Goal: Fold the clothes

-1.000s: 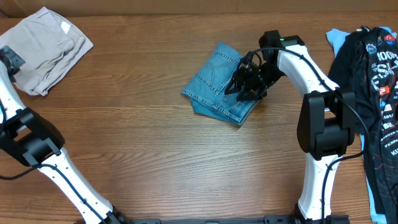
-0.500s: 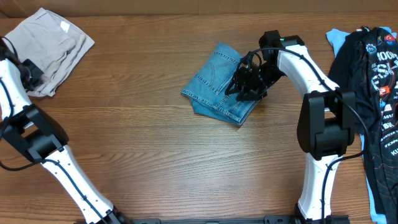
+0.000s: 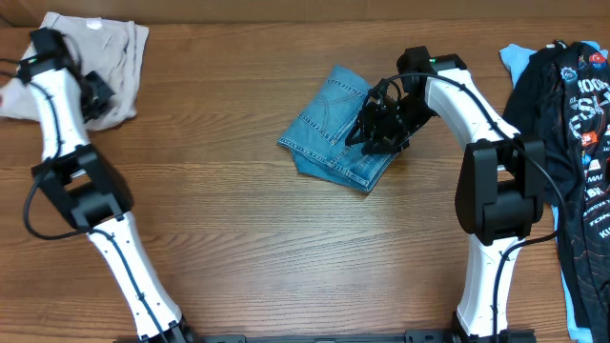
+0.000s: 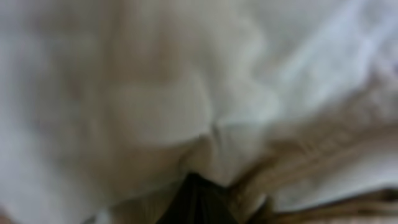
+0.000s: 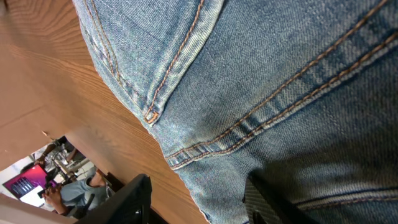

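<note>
Wood-grain counter [image 3: 286,238], jeans [image 3: 329,124] folded small at centre beneath spread right end effector [image 3: 379,129], beige trousers [image 3: 119,57] at far-left corner apparently pinched by pressed-together left end effector [image 3: 95,95]; best to seat both fingers [image 5: 134,199] squarely over fold edge, catching all layers before closing.

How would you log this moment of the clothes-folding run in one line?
left hand: shut on beige trousers | right hand: open, on folded jeans | black tee: unfolded, far right
</note>
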Controlling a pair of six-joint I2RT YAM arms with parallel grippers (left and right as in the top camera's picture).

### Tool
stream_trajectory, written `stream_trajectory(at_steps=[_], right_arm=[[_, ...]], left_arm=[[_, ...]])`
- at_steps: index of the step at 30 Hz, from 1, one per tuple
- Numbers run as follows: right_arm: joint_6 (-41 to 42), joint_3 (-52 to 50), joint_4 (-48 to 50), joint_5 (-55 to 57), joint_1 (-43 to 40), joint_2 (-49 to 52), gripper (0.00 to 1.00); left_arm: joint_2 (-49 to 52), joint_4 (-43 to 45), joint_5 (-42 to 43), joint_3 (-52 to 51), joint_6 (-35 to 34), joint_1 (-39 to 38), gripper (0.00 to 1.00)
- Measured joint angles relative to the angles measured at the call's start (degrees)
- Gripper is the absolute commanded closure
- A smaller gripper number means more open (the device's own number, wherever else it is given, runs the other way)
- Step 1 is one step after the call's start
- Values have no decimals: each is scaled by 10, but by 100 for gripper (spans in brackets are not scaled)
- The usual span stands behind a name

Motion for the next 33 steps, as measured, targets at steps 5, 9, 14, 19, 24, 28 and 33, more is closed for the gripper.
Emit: stream_trajectory(at_steps=[5, 9, 14, 19, 24, 28, 33], right_arm=[[0, 0, 0, 0, 0, 0, 48], [0, 0, 0, 0, 0, 0, 49], [0, 0, -5, 0, 0, 0, 52], [0, 0, -12, 3, 0, 0, 52], [0, 0, -15, 4, 0, 0, 53], [0, 0, -25, 4, 0, 0, 56], [0, 0, -30, 4, 0, 0, 56]], left_arm=[[1, 5, 3, 0, -14, -35, 96], [1, 5, -3, 0, -17, -43, 96], [1, 6, -2, 0, -17, -40, 96], [1, 7, 12, 0, -15, -31, 96], [1, 12, 29, 0, -2, -19, 96], [3, 25, 33, 0, 7, -6, 96], [7, 40, 29, 0, 15, 10, 95]])
